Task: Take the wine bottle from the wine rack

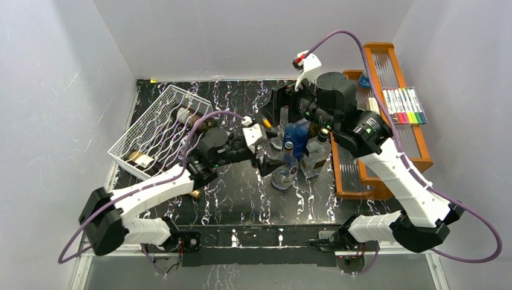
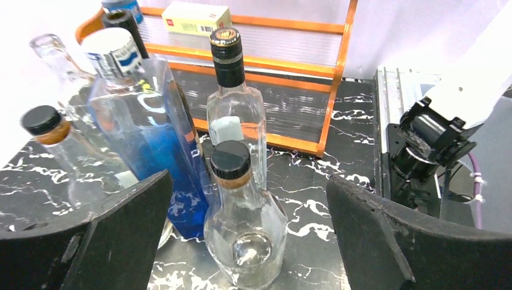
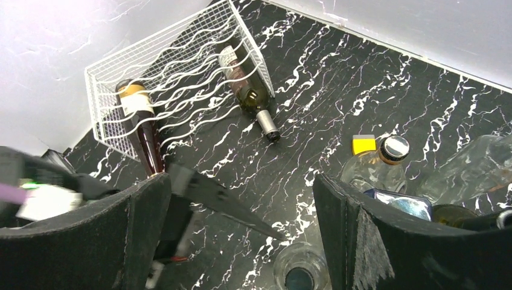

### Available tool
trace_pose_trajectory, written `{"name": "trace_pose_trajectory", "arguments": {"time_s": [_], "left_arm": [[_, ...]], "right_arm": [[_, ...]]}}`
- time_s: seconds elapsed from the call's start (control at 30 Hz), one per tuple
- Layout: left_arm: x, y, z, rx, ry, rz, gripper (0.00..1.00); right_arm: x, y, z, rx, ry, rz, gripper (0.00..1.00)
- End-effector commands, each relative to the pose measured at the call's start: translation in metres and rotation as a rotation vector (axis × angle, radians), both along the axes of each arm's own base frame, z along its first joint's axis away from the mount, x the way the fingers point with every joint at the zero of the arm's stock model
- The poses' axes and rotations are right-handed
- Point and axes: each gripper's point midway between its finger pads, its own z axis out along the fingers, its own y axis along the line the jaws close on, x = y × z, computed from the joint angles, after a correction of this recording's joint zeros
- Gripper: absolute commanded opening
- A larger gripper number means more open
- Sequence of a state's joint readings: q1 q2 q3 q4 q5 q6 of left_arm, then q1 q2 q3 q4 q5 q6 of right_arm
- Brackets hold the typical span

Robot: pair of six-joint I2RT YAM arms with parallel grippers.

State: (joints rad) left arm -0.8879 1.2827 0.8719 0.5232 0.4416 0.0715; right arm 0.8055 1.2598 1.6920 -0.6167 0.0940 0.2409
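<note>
We see our left gripper (image 2: 247, 187) and right gripper (image 3: 240, 181) both spread wide, holding nothing. Beyond, the white wire wine rack (image 3: 175, 45) cradles 2 lying bottles: a green wine bottle (image 3: 249, 90), neck poking out, and a red-brown wine bottle (image 3: 144, 133).

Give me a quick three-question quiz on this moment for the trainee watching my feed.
1. True or false: the left gripper is shut on a bottle.
2. How many wine bottles lie in the wine rack? A one, B two, C four.
3. Fill the blank: the tall tinted bottle standing in front of the left gripper is ___.

Key: 1 false, its jaws stand wide apart and hold nothing. 2 B. 3 blue.
</note>
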Motion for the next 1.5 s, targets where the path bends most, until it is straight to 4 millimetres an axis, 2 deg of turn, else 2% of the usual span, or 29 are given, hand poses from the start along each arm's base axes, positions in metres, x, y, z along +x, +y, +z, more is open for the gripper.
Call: {"name": "trace_pose_trajectory", "arguments": {"time_s": [0.0,0.1,0.27,0.57,0.8,0.87,1.03,1.17,1.3,1.47], "left_arm": [[-0.011,0.035,0.007,0.050,0.006,0.080,0.98],[-0.008,0.060,0.002,0.095,0.029,0.179,0.98],[0.012,0.111,-0.008,0.139,0.084,0.400,0.98],[0.078,0.240,0.000,0.076,0.285,0.892,0.98],[0.104,0.320,0.001,0.052,0.437,1.238,0.98],[0.106,0.328,0.005,0.046,0.437,1.280,0.98],[0.108,0.333,0.008,0.074,0.421,1.300,0.98],[0.104,0.347,0.005,0.141,0.408,1.357,0.98],[0.101,0.359,0.004,0.186,0.388,1.410,0.98],[0.100,0.362,0.008,0.195,0.391,1.430,0.98]], "right_arm": [[0.006,0.014,0.017,0.053,-0.038,0.029,0.98],[0.009,0.021,0.015,0.050,-0.036,0.043,0.98],[0.017,0.034,0.010,0.043,-0.027,0.062,0.98],[0.034,0.059,-0.010,0.004,0.015,0.092,0.98],[0.050,0.083,-0.036,-0.061,0.075,0.128,0.98],[0.054,0.090,-0.042,-0.072,0.088,0.141,0.98],[0.059,0.113,-0.064,-0.099,0.120,0.173,0.98],[0.066,0.134,-0.097,-0.142,0.168,0.191,0.98],[0.071,0.154,-0.121,-0.171,0.185,0.206,0.98],[0.090,0.171,-0.155,-0.218,0.192,0.197,0.98]]}}
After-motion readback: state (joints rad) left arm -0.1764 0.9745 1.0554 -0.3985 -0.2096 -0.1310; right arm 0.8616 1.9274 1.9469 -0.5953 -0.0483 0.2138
